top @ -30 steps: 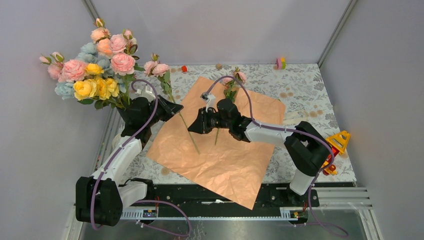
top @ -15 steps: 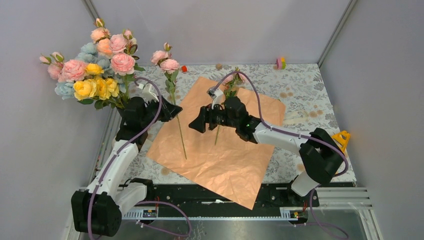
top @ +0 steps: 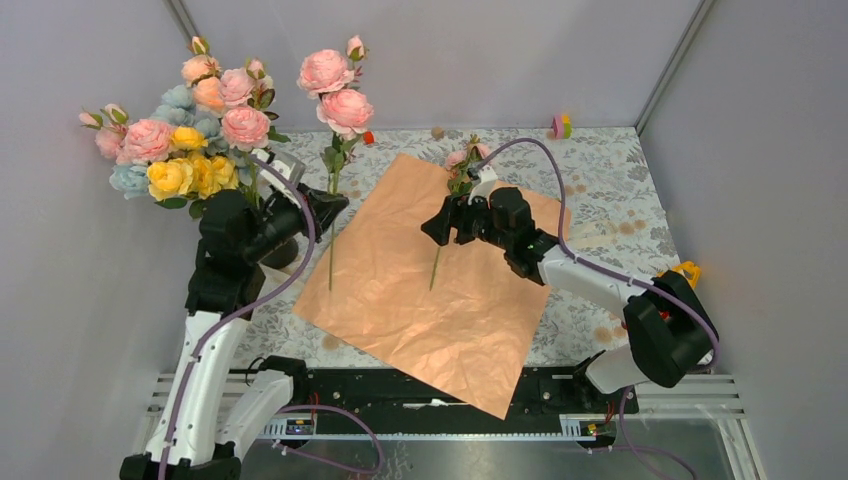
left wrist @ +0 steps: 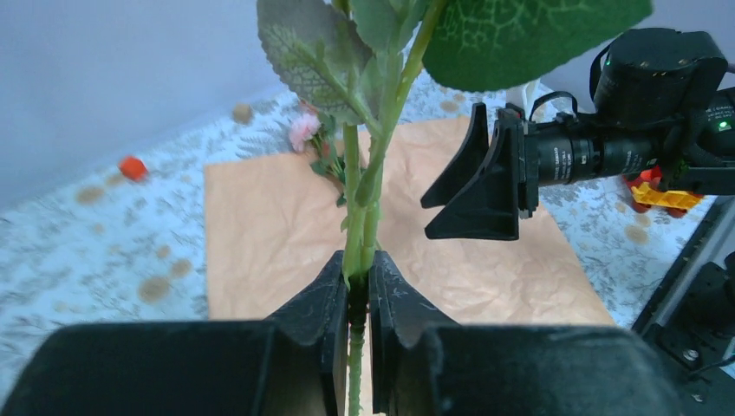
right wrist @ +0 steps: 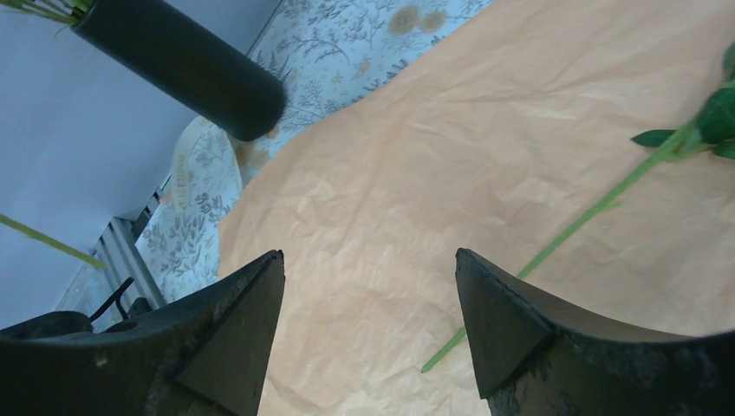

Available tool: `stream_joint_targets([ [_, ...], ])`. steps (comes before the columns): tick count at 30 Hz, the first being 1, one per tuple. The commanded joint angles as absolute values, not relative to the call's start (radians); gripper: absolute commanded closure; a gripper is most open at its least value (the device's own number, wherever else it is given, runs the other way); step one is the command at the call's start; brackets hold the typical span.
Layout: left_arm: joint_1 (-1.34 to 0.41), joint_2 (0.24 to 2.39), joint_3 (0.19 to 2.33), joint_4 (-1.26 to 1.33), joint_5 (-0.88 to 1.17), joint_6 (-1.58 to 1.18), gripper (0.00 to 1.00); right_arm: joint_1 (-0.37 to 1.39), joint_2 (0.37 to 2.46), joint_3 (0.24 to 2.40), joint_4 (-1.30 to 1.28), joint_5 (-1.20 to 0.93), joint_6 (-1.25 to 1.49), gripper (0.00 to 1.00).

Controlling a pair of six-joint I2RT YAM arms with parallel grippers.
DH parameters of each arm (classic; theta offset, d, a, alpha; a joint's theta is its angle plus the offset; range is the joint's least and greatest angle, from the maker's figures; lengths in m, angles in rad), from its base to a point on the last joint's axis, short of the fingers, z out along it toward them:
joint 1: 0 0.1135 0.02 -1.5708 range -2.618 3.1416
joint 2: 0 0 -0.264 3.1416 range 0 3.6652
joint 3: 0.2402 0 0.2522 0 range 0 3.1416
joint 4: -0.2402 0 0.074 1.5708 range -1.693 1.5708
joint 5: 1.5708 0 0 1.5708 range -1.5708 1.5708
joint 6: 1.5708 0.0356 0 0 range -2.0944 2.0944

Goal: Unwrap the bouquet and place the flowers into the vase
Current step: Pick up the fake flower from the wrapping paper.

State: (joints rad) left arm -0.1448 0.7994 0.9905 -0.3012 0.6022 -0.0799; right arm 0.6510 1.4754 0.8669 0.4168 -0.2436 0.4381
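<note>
My left gripper (top: 328, 207) (left wrist: 358, 279) is shut on the green stem of a pink rose (top: 344, 108), holding it upright off the table beside the flowers (top: 190, 130) that stand in the vase. The black vase (right wrist: 182, 65) shows in the right wrist view; in the top view my left arm hides most of it. The bouquet's peach paper (top: 430, 300) lies spread flat. One more pink flower (top: 468, 156) lies on it, its stem (right wrist: 563, 238) bare. My right gripper (top: 438, 222) (right wrist: 368, 286) hovers open above the paper, over that stem, holding nothing.
A small red block (top: 368, 137) and a coloured toy (top: 560, 126) sit at the back edge. A yellow and red toy (top: 682, 270) is at the right edge. A cream ribbon (right wrist: 182, 173) lies near the vase's foot. Walls close the left, back and right.
The right gripper opened, let go of the rose stem and drew back to the right. The left gripper lifted the rose upright and carried it left, nearer the vase.
</note>
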Motion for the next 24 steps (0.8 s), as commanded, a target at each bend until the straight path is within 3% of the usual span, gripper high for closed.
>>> stream_joint_targets([
  [1, -0.147, 0.768, 1.147, -0.344, 0.558, 0.053, 1.0, 0.636, 1.406, 0.85, 0.411, -0.176, 0.394, 0.21],
  [13, -0.082, 0.784, 1.234, -0.19, 0.165, 0.127, 1.0, 0.611, 1.316, 0.822, 0.34, -0.063, 0.315, 0.17],
  [24, 0.088, 0.795, 1.146, 0.135, 0.113, 0.122, 1.0, 0.576, 1.208, 0.737, 0.327, -0.007, 0.265, 0.13],
])
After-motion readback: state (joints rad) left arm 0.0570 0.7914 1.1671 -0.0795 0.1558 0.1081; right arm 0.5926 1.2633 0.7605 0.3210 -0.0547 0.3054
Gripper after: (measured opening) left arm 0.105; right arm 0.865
